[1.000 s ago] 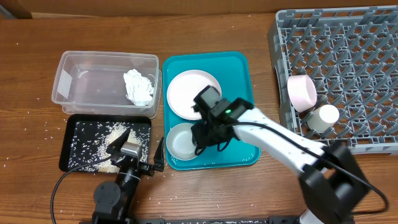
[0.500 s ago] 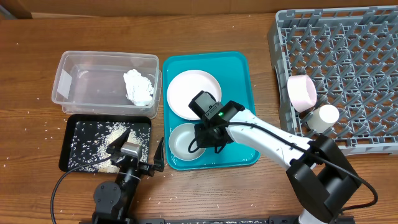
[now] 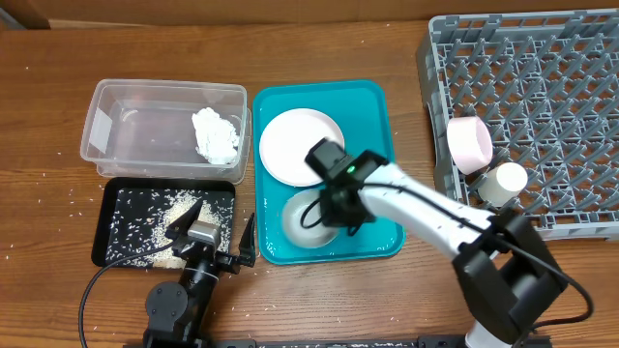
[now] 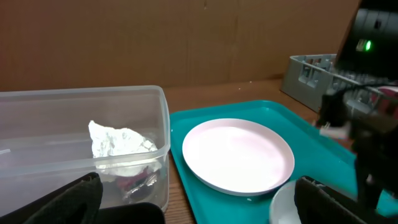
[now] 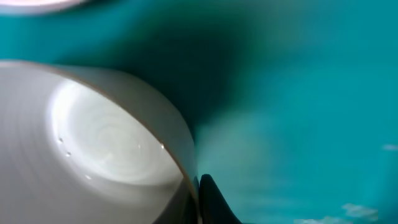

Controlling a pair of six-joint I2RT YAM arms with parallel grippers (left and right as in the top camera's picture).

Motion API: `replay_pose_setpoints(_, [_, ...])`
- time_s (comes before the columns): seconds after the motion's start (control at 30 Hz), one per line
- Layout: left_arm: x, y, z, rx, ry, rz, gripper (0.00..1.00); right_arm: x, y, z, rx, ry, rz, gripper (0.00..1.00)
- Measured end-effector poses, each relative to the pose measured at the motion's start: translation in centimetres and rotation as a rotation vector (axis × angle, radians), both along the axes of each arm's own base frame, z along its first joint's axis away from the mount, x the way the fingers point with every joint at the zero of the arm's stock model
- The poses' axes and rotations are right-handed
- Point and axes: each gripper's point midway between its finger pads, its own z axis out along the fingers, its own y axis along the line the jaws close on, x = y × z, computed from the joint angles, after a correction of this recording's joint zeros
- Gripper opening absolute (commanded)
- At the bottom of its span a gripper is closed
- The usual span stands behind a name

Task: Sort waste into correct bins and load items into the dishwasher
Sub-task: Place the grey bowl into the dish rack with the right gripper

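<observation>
A white bowl point(image 3: 300, 222) sits at the front of the teal tray point(image 3: 375, 97), and my right gripper point(image 3: 330, 207) is shut on its right rim. In the right wrist view the bowl point(image 5: 93, 143) fills the left, its rim pinched at my right gripper point(image 5: 198, 194). A white plate point(image 3: 295, 143) lies behind the bowl on the tray. My left gripper point(image 3: 217, 234) stands open at the front edge, holding nothing; its view shows the plate point(image 4: 239, 155). The clear tub point(image 3: 145, 126) holds a tissue wad point(image 3: 215, 135) and a red-and-silver wrapper point(image 4: 134, 180). The black tray point(image 3: 135, 222) holds rice scraps.
The grey dish rack point(image 3: 542, 77) stands at the right, with a pink bowl point(image 3: 469, 143) and a white cup point(image 3: 503, 182) at its near-left corner. Loose rice grains speckle the table around the black tray. My right arm point(image 3: 435, 217) stretches across the tray's front right.
My right gripper has closed onto the bowl's rim, and the bowl has shifted slightly to the right on the teal tray. The left arm has stayed still.
</observation>
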Motion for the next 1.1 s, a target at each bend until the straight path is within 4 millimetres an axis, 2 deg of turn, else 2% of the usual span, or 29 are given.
replay_pose_setpoints(0.07, [0.0,0.0,0.0,0.000,0.000,0.000,1.00,1.7,-1.6,1.5,-0.062,-0.066,0.009,0.04])
replay_pose_setpoints(0.13, [0.0,0.0,0.0,0.000,0.000,0.000,1.00,4.7,-3.7,4.7,-0.144,-0.208,0.021,0.04])
replay_pose_setpoints(0.2, [0.0,0.0,0.0,0.000,0.000,0.000,1.00,8.2,-5.5,9.1,-0.218,-0.395,0.003,0.04])
replay_pose_setpoints(0.27, [0.0,0.0,0.0,0.000,0.000,0.000,1.00,11.5,-7.6,14.3,-0.293,-0.608,-0.043,0.04])
replay_pose_setpoints(0.37, [0.0,0.0,0.0,0.000,0.000,0.000,1.00,15.0,-11.3,20.4,-0.418,-0.847,-0.146,0.04])
replay_pose_setpoints(0.43, [0.0,0.0,0.0,0.000,0.000,0.000,1.00,16.8,-14.5,23.1,-0.513,-0.949,-0.236,0.04])
replay_pose_setpoints(0.5, [0.0,0.0,0.0,0.000,0.000,0.000,1.00,18.3,-18.3,24.4,-0.607,-0.993,-0.322,0.04])
replay_pose_setpoints(0.63, [0.0,0.0,0.0,0.000,0.000,0.000,1.00,19.7,-24.6,24.4,-0.768,-0.973,-0.419,0.04])
replay_pose_setpoints(0.77, [0.0,0.0,0.0,0.000,0.000,0.000,1.00,21.1,-28.8,22.1,-0.892,-0.893,-0.430,0.04])
replay_pose_setpoints(0.9, [0.0,0.0,0.0,0.000,0.000,0.000,1.00,22.5,-31.3,18.3,-1.002,-0.787,-0.379,0.04])
replay_pose_setpoints(1.1, [0.0,0.0,0.0,0.000,0.000,0.000,1.00,23.8,-32.0,13.9,-1.099,-0.672,-0.276,0.04])
